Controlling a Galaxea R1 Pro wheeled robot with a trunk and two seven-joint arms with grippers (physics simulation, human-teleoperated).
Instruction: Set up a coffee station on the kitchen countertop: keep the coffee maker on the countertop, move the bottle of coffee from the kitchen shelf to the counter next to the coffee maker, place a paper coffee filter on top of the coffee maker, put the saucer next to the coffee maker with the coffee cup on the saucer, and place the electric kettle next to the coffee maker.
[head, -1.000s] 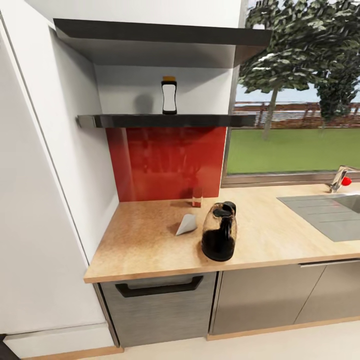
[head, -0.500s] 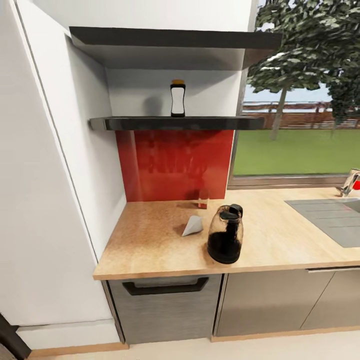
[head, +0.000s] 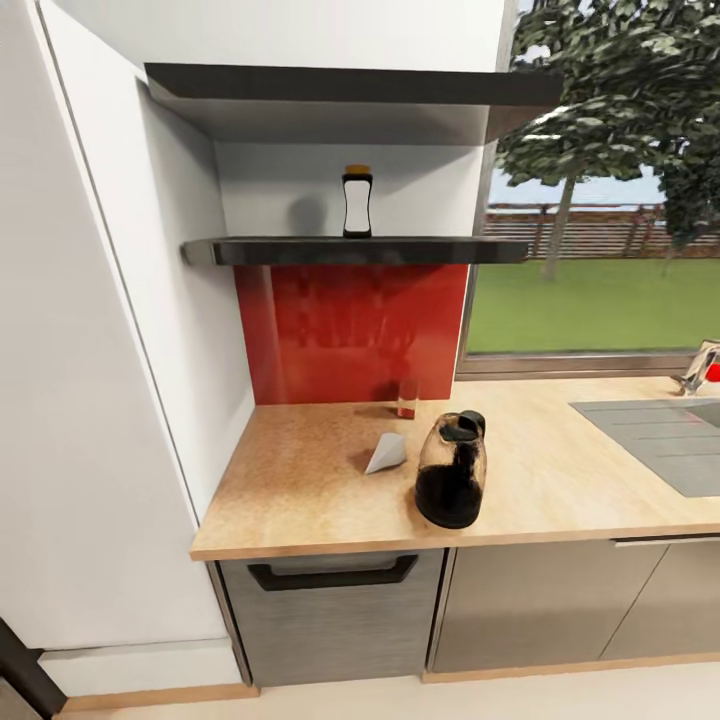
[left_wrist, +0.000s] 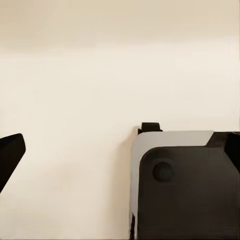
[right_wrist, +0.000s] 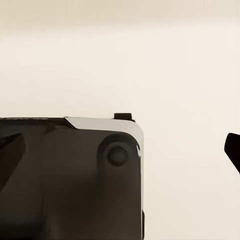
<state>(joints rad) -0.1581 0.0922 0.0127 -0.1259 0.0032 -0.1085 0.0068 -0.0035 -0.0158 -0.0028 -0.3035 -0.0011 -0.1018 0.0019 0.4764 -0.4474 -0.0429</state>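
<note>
We are facing the left end of the kitchen countertop, and our next job, as we judge it, is to bring the bottle of coffee down from the kitchen shelf. We should square up close to the counter's front edge, raise an arm above the shelf board, and close on the bottle's narrow waist, lifting straight up before drawing back. Nearest the left edge, mid-counter, lies the paper coffee filter, a thin white angular cone. Just behind it, at the red glossy backsplash, stands a small reddish jar. Right of the filter, near the front edge, the electric kettle sits upright, rounded dark glass. Each wrist view reveals the fingers spread wide apart, so we can tell both grippers are open and empty.
</note>
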